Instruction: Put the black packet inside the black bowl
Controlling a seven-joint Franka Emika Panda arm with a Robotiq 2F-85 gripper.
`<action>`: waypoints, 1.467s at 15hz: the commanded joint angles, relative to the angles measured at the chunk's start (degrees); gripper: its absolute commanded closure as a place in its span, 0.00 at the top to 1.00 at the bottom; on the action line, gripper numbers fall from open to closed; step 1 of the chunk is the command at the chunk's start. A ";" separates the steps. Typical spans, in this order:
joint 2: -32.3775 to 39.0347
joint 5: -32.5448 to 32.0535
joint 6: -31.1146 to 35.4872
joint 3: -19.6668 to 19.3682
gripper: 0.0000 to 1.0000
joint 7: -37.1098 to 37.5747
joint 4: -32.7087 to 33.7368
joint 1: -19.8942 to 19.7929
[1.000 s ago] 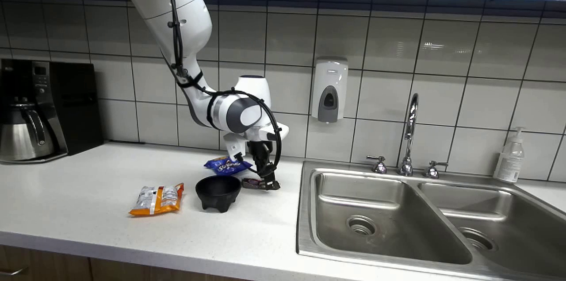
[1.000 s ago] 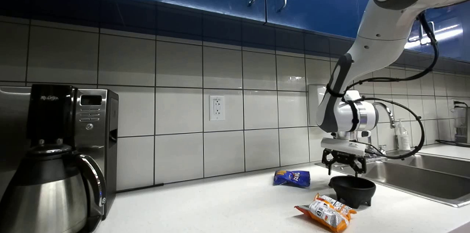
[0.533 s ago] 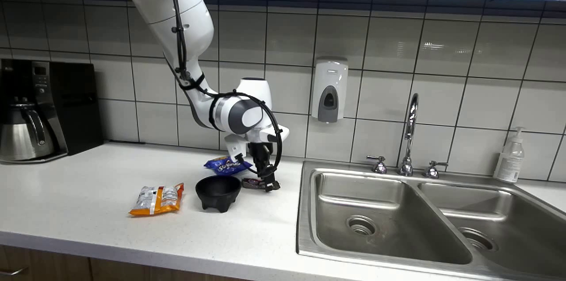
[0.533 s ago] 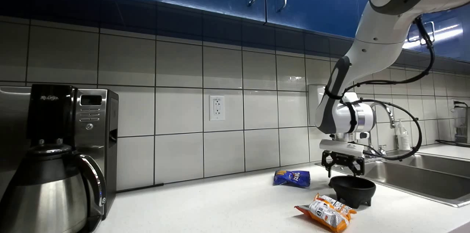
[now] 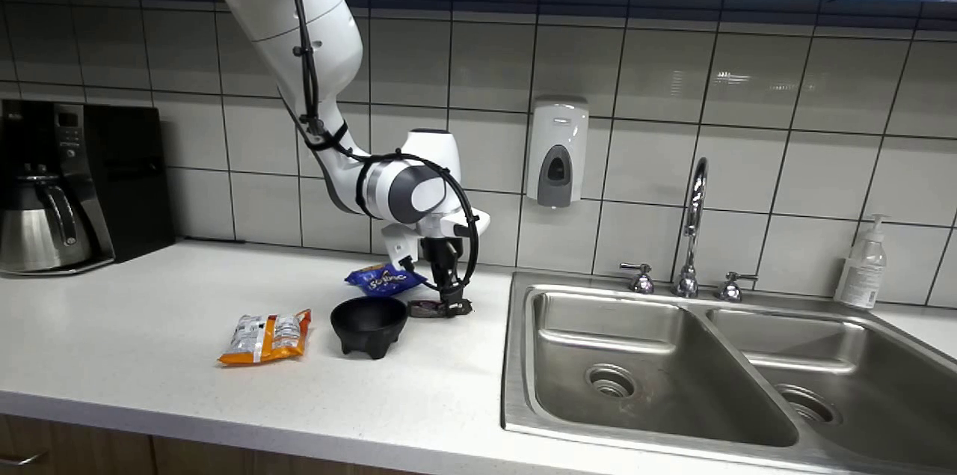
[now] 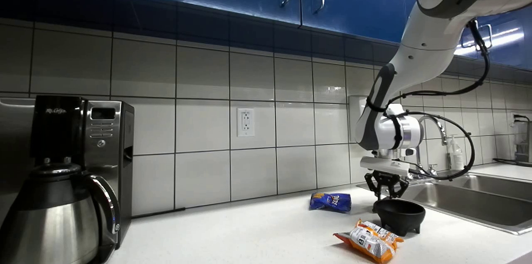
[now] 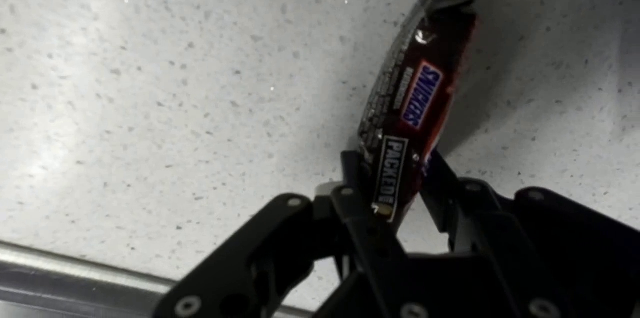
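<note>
The black packet, a dark brown Snickers wrapper, is pinched near one end between both fingers of my gripper in the wrist view. Its far end sticks out beyond the fingertips, and it appears to rest at counter level. The black bowl, round with short legs, stands right beside the packet in an exterior view, with nothing visible inside it. My gripper comes down behind the bowl in an exterior view, where the bowl and fingers hide most or all of the packet.
A blue packet lies behind the bowl. An orange packet lies on the bowl's far side from the gripper. The steel sink begins a short way past the gripper. A coffee maker stands at the counter's end, against the tiled wall.
The jaws were wide apart around the packet and have come together on it. The arm has shifted very slightly. The bowl and the other packets stay where they were.
</note>
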 commanded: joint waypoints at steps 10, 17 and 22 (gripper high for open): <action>-3.55 0.18 0.48 0.41 0.06 -0.15 -0.57 0.38; -10.67 0.18 5.40 1.45 0.06 -2.02 -5.36 0.91; -15.21 1.11 7.03 3.24 0.06 -5.21 -9.52 0.06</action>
